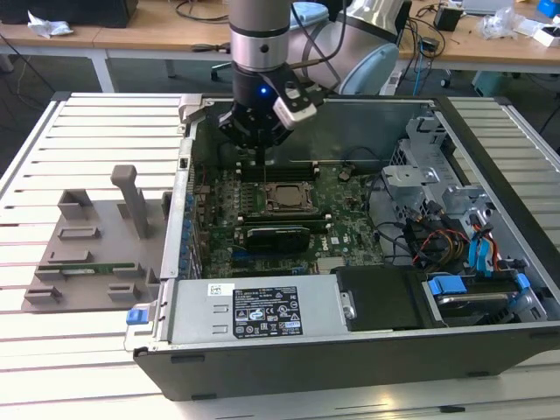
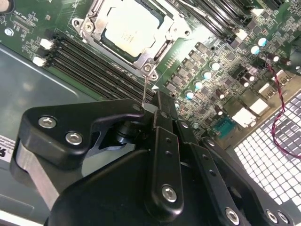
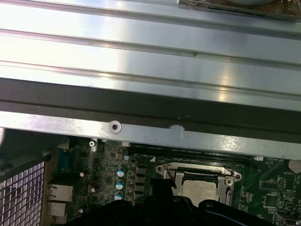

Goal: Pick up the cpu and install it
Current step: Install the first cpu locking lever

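Slatted pale worktop (image 1: 96,140) spread under everything. Open computer case (image 1: 350,350) lying on it, directly beneath the end effector, side panel off. Grey plastic tray (image 1: 87,254) resting on the slats outside the case, well apart from the end effector, toward the exterior view's left. Green motherboard (image 1: 350,223) flat on the case floor below the end effector. Drive cage with blue tabs and coloured cables (image 1: 455,245) at the far end of the case, well apart from the end effector, toward the exterior view's right. Robot arm (image 1: 258,35) coming straight down over the case's back wall. Black end effector (image 1: 256,131) hanging just above the motherboard, close beside the socket; fingers (image 2: 162,155) drawn together in the second wrist view, clenched, with a thin wire-like lever (image 2: 144,96) rising just by their tips; whether the lever is actually gripped cannot be told. Metal socket frame (image 2: 150,61) just ahead of the end effector. Cpu (image 2: 127,30), silvery top up, seated inside that frame, near the end effector but apart from it. Dark memory slots (image 2: 94,61) running between the socket and the end effector.
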